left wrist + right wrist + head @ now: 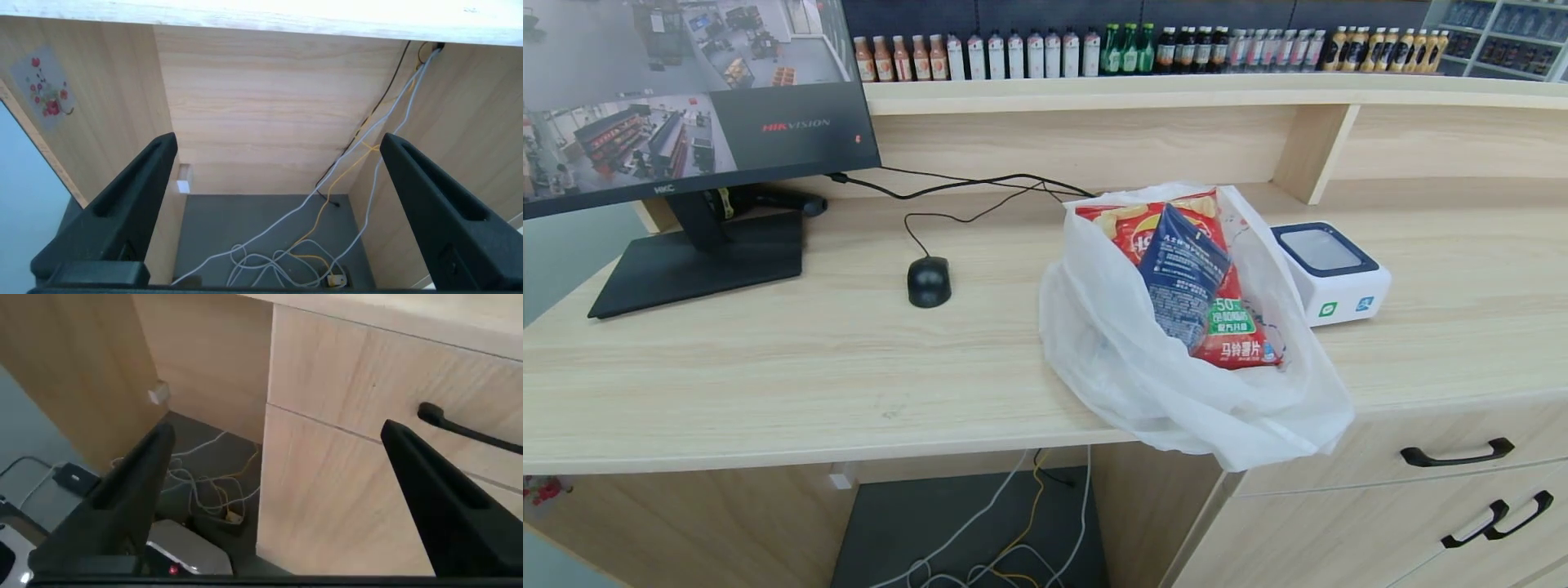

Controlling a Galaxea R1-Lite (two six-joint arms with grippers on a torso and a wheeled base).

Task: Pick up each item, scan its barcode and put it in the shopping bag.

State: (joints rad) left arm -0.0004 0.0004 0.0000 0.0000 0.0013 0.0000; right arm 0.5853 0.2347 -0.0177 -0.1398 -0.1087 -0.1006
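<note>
Shop checkout: counter [768, 367], barcode scanner [1331, 273], rows of drink bottles [1143, 49] behind.

I have a broad bare stretch of counter [768, 384] to pass over in front of the mouse [929, 282] and the monitor stand [698, 261]. The shopping bag [1143, 384] slumps over the front edge, close up to the scanner [1331, 273] with no gap I can see between them. Loose cables [964, 186] trail across the back, where the raised shelf [1094, 94] and its upright divider [1313, 151] close things off; below, tangled wires [270, 261] lie in the kneehole and a drawer handle [470, 429] sticks out.
</note>
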